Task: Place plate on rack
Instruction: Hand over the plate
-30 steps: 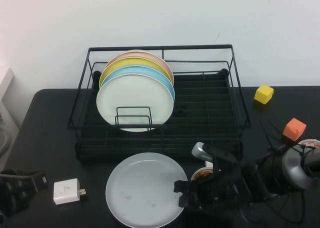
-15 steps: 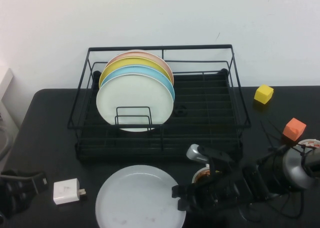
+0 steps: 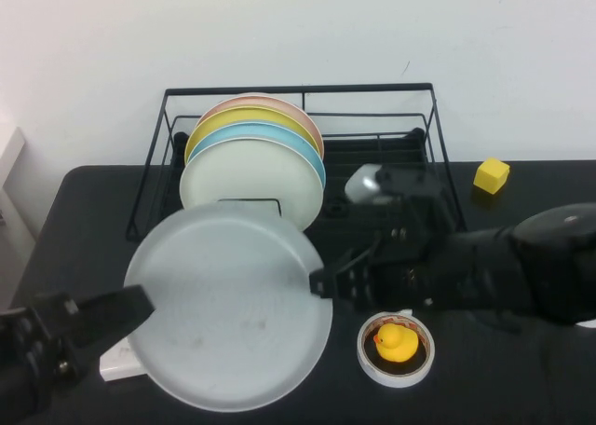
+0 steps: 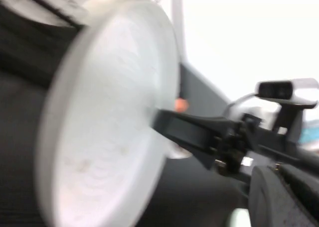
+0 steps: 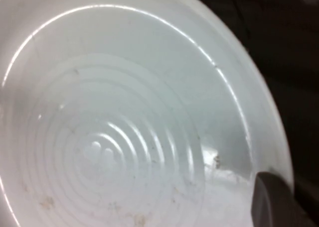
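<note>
The large pale grey-white plate (image 3: 233, 304) with brownish smudges is lifted off the table and tilted, in front of the black wire rack (image 3: 438, 178). My right gripper (image 3: 321, 283) is shut on its right rim. In the right wrist view the plate's face (image 5: 124, 127) fills the picture, with one dark fingertip (image 5: 271, 202) over the rim. In the left wrist view the plate (image 4: 109, 127) shows at a slant, with the right gripper (image 4: 162, 125) clamped on it. My left gripper (image 3: 121, 311) is at the plate's left edge, low at the front left.
The rack's left half holds a cream-white plate (image 3: 247, 178) with light blue (image 3: 312, 159), yellow and pink plates behind it. A tape roll with a rubber duck (image 3: 396, 341) lies at the front right. A yellow block (image 3: 491, 175) sits at the back right. A white charger (image 3: 112, 369) peeks out under the plate.
The plate lay flat on the table, slid toward the front, and is now lifted and tilted in my right gripper. My left arm has risen to the plate's left edge.
</note>
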